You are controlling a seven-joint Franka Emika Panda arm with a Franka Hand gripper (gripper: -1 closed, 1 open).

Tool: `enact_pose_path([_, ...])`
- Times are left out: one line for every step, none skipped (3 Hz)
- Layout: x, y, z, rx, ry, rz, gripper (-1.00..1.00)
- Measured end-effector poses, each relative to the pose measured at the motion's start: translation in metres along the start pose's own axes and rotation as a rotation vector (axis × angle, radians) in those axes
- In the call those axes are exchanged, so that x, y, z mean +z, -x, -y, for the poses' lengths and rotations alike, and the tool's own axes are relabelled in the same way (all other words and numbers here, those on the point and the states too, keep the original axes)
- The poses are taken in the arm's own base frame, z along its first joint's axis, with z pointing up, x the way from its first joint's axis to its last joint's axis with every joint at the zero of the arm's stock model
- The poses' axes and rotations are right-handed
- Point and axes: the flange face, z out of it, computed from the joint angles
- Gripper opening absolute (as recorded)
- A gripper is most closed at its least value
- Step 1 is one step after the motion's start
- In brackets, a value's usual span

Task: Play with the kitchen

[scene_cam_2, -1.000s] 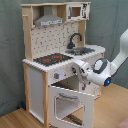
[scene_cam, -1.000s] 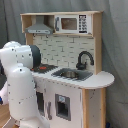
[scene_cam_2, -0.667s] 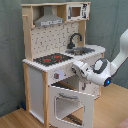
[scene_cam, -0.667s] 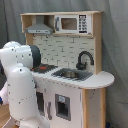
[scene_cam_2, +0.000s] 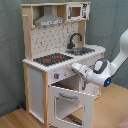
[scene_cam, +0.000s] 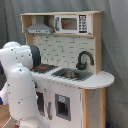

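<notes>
Arm (scene_cam: 20, 85) hides the kitchen (scene_cam: 75, 60) front's left.

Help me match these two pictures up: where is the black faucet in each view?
First exterior view: the faucet stands right of centre, behind the sink.
Second exterior view: the faucet stands just right of centre, right of the stovetop.
Shared landmark: the grey hood at the top.
</notes>
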Motion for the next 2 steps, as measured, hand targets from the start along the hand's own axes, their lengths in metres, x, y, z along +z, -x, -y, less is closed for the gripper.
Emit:
enact_pose_path([0.0000, 0.0004, 0.0014, -0.129, 0.004, 0.003, -1.00])
enact_pose_path([0.0001, 0.0008, 0.0028, -0.254, 0.011, 0.007, -1.00])
